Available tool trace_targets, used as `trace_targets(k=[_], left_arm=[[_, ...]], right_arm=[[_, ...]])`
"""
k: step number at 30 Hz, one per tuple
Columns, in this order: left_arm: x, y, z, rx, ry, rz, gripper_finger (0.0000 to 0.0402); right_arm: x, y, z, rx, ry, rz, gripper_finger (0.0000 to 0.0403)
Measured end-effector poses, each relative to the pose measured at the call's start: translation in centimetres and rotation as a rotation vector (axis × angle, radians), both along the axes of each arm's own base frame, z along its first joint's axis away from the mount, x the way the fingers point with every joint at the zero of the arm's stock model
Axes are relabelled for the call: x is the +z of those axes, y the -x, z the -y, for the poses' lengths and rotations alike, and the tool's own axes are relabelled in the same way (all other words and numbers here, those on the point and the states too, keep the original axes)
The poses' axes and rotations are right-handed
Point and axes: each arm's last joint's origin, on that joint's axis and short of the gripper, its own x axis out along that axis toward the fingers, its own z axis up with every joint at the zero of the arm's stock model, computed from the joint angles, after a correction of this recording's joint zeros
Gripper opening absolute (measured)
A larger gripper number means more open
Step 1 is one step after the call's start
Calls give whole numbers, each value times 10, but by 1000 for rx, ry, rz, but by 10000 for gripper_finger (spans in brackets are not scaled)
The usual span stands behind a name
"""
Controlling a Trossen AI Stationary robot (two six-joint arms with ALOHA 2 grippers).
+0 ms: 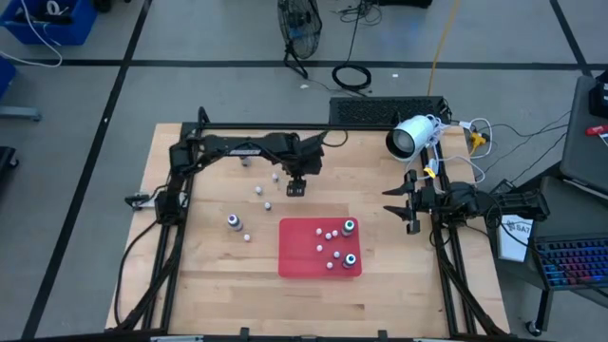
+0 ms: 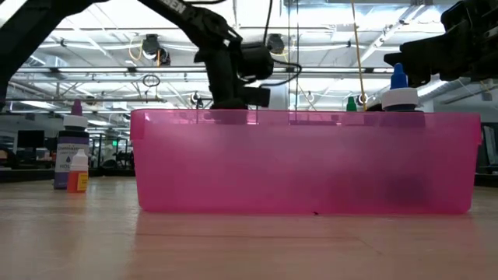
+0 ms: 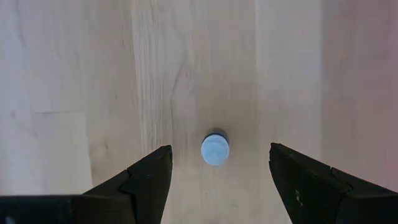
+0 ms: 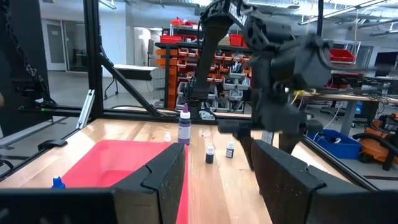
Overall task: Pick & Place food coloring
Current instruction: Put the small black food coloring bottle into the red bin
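Pale wooden tabletop (image 3: 74, 74) lies under my left pincer (image 3: 217, 180), fingers spread over a tiny blue-capped food-coloring bottle (image 3: 215, 150) standing at 11 o'clock from the deep pink plastic tub (image 1: 296, 249); I should descend straight, centred, closing gently below the cap.

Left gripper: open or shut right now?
Open. In the left wrist view the left gripper has its two dark fingers spread wide apart, with a small blue-capped bottle standing on the wooden table between them, untouched.
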Motion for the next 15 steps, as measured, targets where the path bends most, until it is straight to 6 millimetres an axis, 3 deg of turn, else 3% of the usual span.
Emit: trace_targets(k=[6,15], left_arm=[[-21,-4,-2,9,-10,-58,269],[-21,-4,-2,59,11,-46,268]], right_arm=[[0,0,0,0,0,-1,176],[0,0,0,0,0,0,174]])
